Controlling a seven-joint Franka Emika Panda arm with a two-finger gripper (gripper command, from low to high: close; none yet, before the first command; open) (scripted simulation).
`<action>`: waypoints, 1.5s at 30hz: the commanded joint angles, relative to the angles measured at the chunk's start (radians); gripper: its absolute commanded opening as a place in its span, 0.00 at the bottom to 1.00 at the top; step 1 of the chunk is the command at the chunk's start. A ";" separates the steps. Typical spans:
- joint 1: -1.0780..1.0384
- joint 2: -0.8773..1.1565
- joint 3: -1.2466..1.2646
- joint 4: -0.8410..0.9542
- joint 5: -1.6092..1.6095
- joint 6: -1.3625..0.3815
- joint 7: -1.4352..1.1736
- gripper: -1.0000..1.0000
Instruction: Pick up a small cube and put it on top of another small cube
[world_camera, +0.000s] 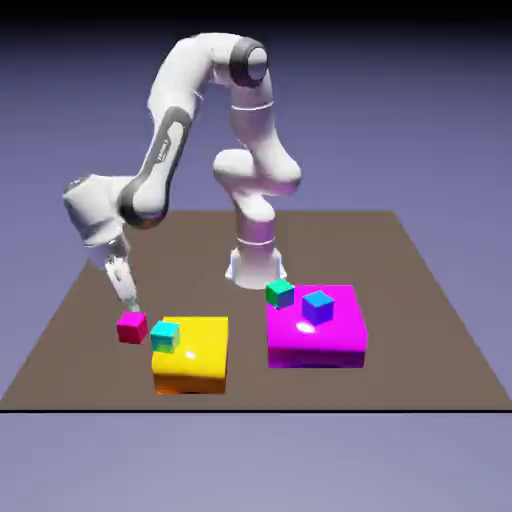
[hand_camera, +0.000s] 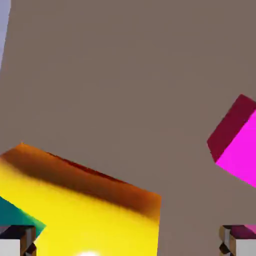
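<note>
The small pink cube (world_camera: 131, 327) sits on the table at the exterior view's left, just left of a flat yellow block. My gripper (world_camera: 130, 303) hangs tilted right above it, not touching. In the hand view the fingertips (hand_camera: 17, 240) stand far apart at the bottom corners, so the gripper (hand_camera: 128, 247) is open with nothing between them. There the pink cube (hand_camera: 240, 145) shows large at the right edge, cut off by the frame. The small blue cube (world_camera: 317, 307) rests on a flat magenta block (world_camera: 330, 345) to the right.
A cyan cube (world_camera: 165, 336) stands on the yellow block (world_camera: 195, 355), close beside the pink cube. A green-teal cube (world_camera: 280, 293) sits at the magenta block's back left corner. The yellow block (hand_camera: 90, 210) fills the hand view's lower left.
</note>
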 joint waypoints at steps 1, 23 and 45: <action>-0.027 0.036 -0.011 0.022 0.022 -0.039 0.013 0.50; 0.021 0.068 0.252 0.276 -0.002 -0.339 0.055 0.00; 0.513 -0.101 0.604 0.019 -0.350 -0.405 -0.018 1.00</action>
